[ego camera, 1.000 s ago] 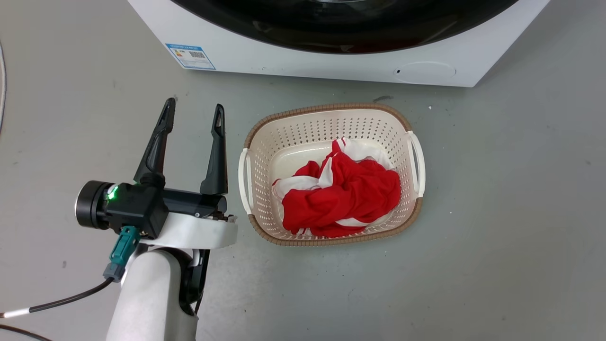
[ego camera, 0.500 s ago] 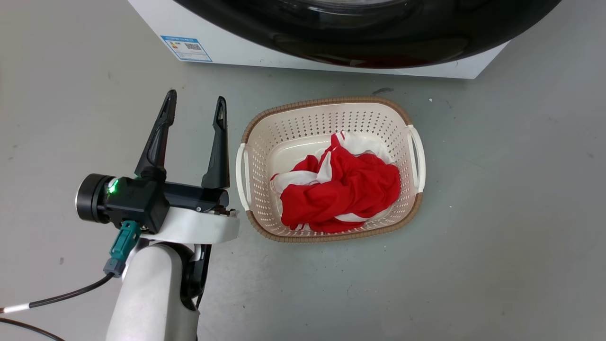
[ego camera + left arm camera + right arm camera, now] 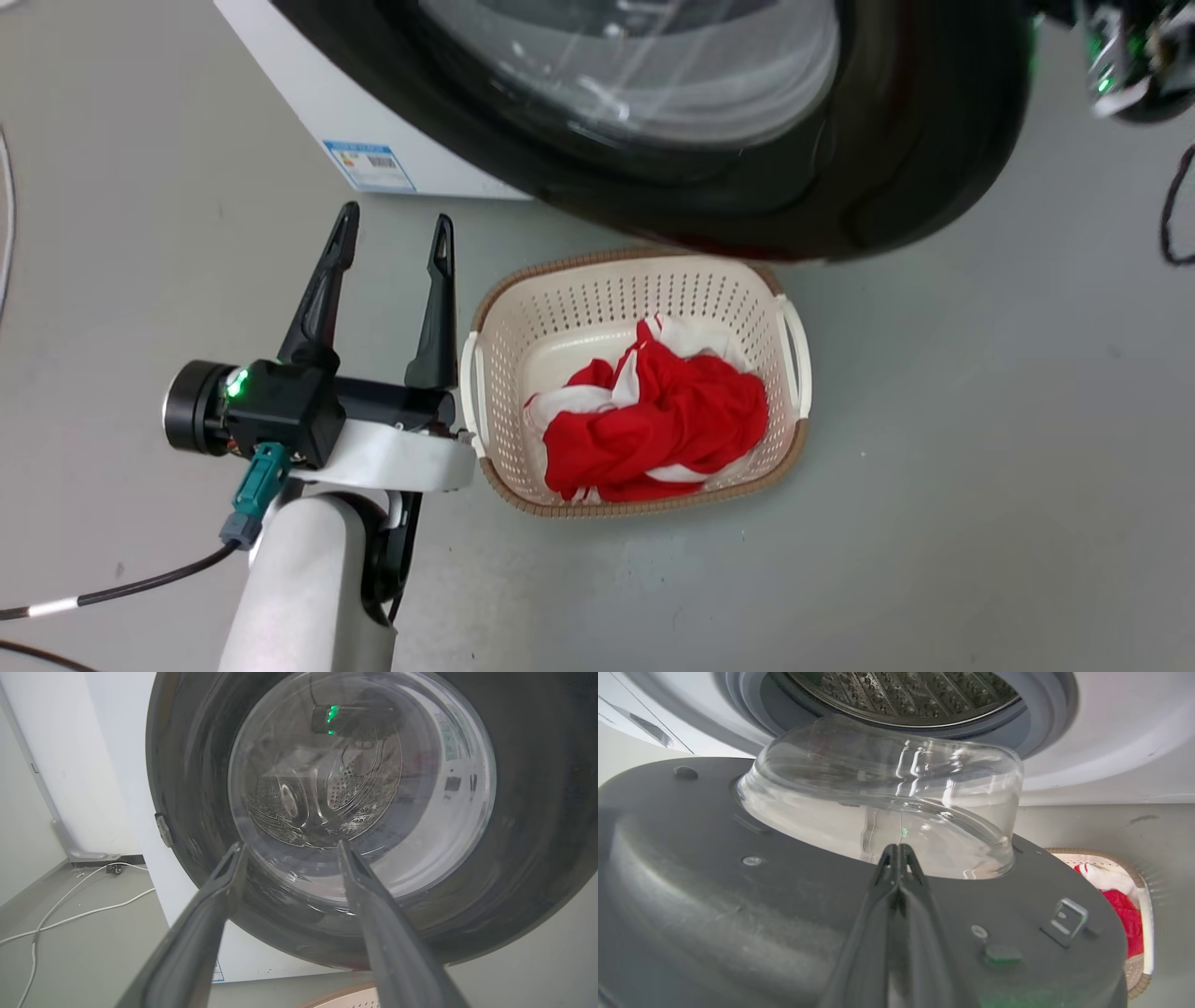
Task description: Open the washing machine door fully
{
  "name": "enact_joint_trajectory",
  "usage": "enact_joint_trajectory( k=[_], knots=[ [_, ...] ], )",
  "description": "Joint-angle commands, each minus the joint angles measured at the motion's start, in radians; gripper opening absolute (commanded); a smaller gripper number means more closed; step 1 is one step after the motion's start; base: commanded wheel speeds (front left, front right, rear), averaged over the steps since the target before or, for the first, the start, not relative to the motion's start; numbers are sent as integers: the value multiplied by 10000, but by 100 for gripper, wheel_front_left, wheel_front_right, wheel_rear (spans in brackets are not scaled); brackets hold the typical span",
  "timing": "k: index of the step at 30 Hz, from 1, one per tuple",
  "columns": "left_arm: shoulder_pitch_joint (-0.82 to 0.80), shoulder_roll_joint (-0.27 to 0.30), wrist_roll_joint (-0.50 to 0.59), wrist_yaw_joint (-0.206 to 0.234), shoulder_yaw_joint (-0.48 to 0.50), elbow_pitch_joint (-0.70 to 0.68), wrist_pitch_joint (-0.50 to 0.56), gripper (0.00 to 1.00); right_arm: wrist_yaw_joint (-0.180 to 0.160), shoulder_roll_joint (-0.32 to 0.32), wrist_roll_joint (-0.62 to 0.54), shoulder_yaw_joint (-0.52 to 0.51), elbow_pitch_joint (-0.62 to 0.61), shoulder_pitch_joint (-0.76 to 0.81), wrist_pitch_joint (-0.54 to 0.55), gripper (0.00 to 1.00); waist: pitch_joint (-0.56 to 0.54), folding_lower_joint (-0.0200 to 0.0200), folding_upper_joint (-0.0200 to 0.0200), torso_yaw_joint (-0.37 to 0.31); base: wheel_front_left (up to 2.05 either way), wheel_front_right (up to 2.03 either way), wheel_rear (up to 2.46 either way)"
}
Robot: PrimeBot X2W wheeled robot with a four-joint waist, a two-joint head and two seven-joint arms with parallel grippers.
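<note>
**At the washer front: door partway open**

Before the machine, item one: washing machine door, swung partway out, its black rim hiding the far rim of a laundry basket in my head view. The basket holds red-and-white cloth. My left tool: released, fingers spread, just beside the basket. My right tool: clenched, fingers pressed together, tips at the door's inner face by its glass bowl.

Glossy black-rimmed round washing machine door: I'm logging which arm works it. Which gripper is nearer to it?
Right. The shut right gripper sits right by the washing machine door's inner face; the open left gripper hangs well apart, facing its outer side.
</note>
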Motion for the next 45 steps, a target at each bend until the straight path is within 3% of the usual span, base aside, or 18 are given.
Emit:
enact_joint_trajectory(
  k=[1, 14, 31, 41, 45],
  knots=[
    [245, -11, 38, -23, 5, 61, -21, 100, 0, 143, 168, -13, -247, 494, 213, 0, -475, -1, 0, -74, 0, 0, 0],
    [1194, -11, 184, -160, 84, 490, -21, 100, 0, 701, 702, 154, -1935, 3207, 1224, 0, -2097, -1, 0, -273, 0, 0, 0],
    [1701, -11, 106, -203, -71, 709, -21, 100, 0, 1616, 799, 682, -3980, 5333, 2174, 0, -2842, -1, 0, -250, 0, 0, 0],
    [1727, -10, 49, -181, -81, 759, -21, 100, 0, 1972, 785, 673, -4622, 5951, 2065, 0, -2856, -1, 0, -253, 0, 0, 0],
    [1789, -10, 16, -138, -58, 787, -21, 100, -1, 2058, 749, 388, -4918, 6320, 1450, 0, -2962, -1, 0, -295, 0, 0, 0]
  ],
)
